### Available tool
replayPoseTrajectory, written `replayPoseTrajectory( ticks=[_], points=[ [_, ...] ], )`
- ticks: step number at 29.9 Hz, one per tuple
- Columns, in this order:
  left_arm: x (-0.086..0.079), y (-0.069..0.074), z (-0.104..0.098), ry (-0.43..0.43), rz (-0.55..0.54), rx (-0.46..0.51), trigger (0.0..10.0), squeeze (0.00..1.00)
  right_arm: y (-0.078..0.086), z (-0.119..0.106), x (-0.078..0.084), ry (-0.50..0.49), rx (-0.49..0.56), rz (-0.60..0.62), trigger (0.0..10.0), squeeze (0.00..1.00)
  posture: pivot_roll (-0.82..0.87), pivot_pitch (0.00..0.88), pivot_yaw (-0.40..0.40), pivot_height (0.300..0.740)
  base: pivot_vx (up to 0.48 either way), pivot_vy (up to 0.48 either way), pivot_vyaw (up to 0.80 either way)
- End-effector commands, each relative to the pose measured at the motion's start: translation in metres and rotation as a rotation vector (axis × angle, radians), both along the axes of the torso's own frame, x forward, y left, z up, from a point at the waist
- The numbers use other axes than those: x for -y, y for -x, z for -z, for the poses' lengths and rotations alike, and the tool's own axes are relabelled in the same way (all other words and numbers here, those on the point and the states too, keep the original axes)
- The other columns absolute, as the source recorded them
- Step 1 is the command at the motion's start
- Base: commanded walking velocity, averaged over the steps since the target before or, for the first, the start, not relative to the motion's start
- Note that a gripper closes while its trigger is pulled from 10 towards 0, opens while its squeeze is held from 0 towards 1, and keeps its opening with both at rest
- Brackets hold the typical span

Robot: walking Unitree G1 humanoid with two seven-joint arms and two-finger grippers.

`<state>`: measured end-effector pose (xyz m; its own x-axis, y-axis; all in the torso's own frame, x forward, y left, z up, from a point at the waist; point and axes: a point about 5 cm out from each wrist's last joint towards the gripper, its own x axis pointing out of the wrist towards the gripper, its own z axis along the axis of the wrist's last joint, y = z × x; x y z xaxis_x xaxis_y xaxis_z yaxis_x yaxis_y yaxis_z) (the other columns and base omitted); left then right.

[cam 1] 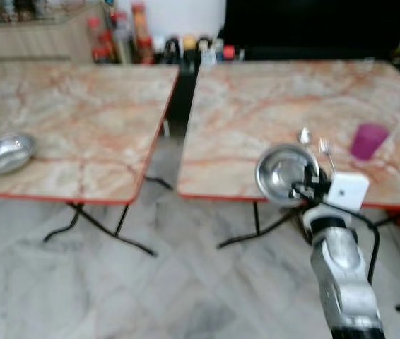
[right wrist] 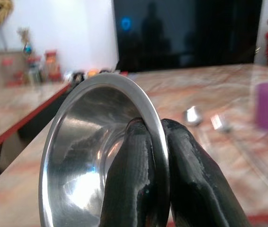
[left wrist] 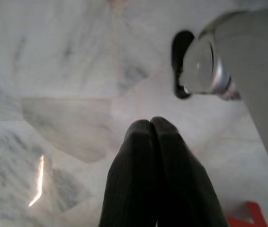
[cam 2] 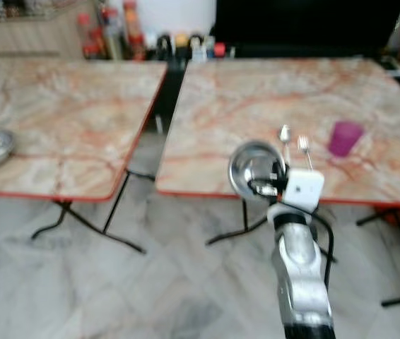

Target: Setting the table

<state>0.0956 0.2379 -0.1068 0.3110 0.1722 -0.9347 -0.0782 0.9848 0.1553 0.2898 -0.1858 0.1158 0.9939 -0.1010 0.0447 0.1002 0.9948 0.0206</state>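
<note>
A steel bowl (cam 1: 283,174) is held on edge by the right gripper (right wrist: 155,142) at the near rim of the right-hand table (cam 1: 271,99)

The bowl's rim is pinched between the two black fingers (right wrist: 129,189), one inside and one outside, so the dish is carried tilted with its hollow towards the camera, apparently over the table's near edge, though the blur leaves this uncertain. A spoon (cam 1: 304,136), a fork (cam 1: 325,150) and a purple cup (cam 1: 368,140) are already laid just beyond it, and the bowl is probably meant for the bare spot beside them. A second bowl (cam 1: 3,153) is left on the left-hand table (cam 1: 80,106). The left gripper (left wrist: 154,156) is hung over the marble floor (left wrist: 53,71), fingers pressed together on nothing
</note>
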Motion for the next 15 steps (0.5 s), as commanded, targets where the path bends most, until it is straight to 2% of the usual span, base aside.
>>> replayPoseTrajectory(
  ticks=[1, 2, 3, 6, 7, 8, 10, 11, 15],
  points=[
    [-0.001, 0.007, 0.001, -0.004, 0.006, -0.021, 10.0, 0.0, 0.005, 0.017, 0.003, 0.012, -0.058, -0.003, 10.0, 0.0, -0.13, 0.027, 0.001, 0.74, 0.0, 0.48, 0.0],
    [-0.001, 0.007, 0.001, -0.004, 0.006, -0.021, 10.0, 0.0, 0.005, 0.017, 0.003, 0.012, -0.058, -0.003, 10.0, 0.0, -0.13, 0.027, 0.001, 0.74, 0.0, 0.48, 0.0],
    [-0.001, 0.006, 0.001, -0.005, 0.009, -0.021, 10.0, 0.0, 0.008, 0.027, 0.006, 0.02, -0.094, 0.002, 10.0, 0.0, -0.13, 0.027, 0.001, 0.74, 0.0, 0.48, 0.0],
    [-0.001, 0.006, 0.001, -0.006, 0.016, -0.021, 10.0, 0.0, 0.022, 0.074, 0.019, 0.013, -0.28, 0.039, 10.0, 0.0, -0.13, 0.016, 0.002, 0.74, 0.0, 0.48, 0.0],
    [-0.001, 0.006, 0.001, -0.006, 0.017, -0.021, 10.0, 0.0, 0.026, 0.085, 0.022, 0.002, -0.327, 0.048, 10.0, 0.0, -0.13, 0.016, 0.002, 0.74, 0.0, 0.48, 0.0],
    [-0.001, 0.006, 0.001, -0.006, 0.017, -0.021, 10.0, 0.0, 0.026, 0.085, 0.022, 0.002, -0.327, 0.048, 10.0, 0.0, -0.13, 0.016, 0.002, 0.74, 0.0, 0.48, 0.0],
    [-0.001, 0.005, 0.001, -0.007, 0.019, -0.019, 10.0, 0.0, 0.041, 0.12, 0.029, -0.017, -0.484, 0.066, 10.0, 0.0, -0.12, 0.005, 0.006, 0.74, 0.0, 0.48, 0.0],
    [-0.001, 0.005, 0.001, -0.007, 0.019, -0.019, 10.0, 0.0, 0.041, 0.12, 0.029, -0.017, -0.484, 0.066, 10.0, 0.0, -0.12, 0.005, 0.006, 0.74, 0.0, 0.48, 0.0],
    [-0.001, 0.004, 0.001, -0.009, 0.023, -0.016, 10.0, 0.0, 0.062, 0.15, 0.036, -0.041, -0.651, 0.101, 10.0, 0.0, -0.11, 0.0, 0.009, 0.74, 0.0, 0.48, 0.0]
  ],
)
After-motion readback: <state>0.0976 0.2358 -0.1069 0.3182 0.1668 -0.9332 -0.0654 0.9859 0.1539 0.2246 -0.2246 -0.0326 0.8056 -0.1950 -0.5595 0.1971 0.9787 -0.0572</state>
